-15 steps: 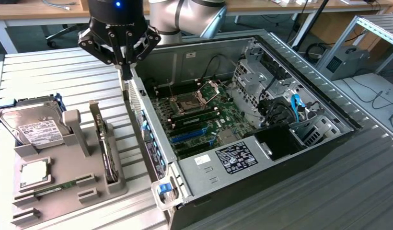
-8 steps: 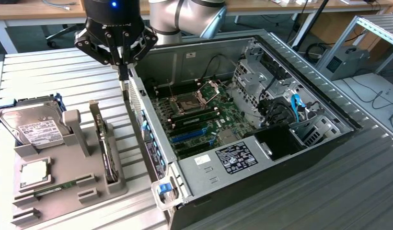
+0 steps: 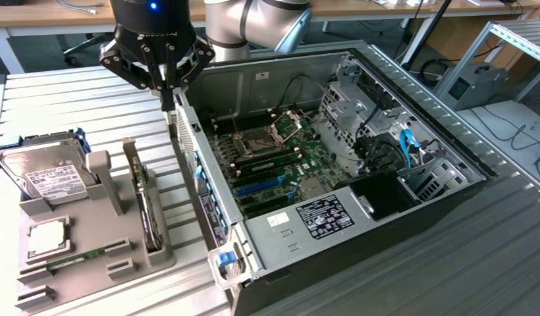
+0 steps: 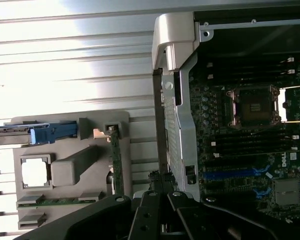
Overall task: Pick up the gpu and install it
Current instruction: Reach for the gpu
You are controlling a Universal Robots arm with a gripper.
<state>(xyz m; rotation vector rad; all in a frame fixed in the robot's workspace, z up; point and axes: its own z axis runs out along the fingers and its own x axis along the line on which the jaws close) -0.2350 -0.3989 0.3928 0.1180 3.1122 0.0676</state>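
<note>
The gpu [image 3: 145, 197] stands on edge in a slot of the grey holder [image 3: 94, 224], its silver bracket toward the back; in the wrist view the gpu [image 4: 115, 160] appears as a thin green strip. My gripper [image 3: 167, 99] hangs above the table, just over the rear wall of the open computer case [image 3: 340, 217] and a good way above the card. Its fingers are shut together with nothing between them. In the wrist view the gripper [image 4: 159, 182] sits over the case's metal edge. The motherboard [image 3: 270, 158] lies exposed, with blue expansion slots [image 3: 261, 185].
The holder also carries a silver hard drive [image 3: 41, 171], a CPU [image 3: 46, 237] and a RAM stick [image 3: 77, 258]. Drive cages and cables [image 3: 402, 151] fill the case's far side. The ribbed metal table [image 3: 77, 112] lies between the holder and the gripper.
</note>
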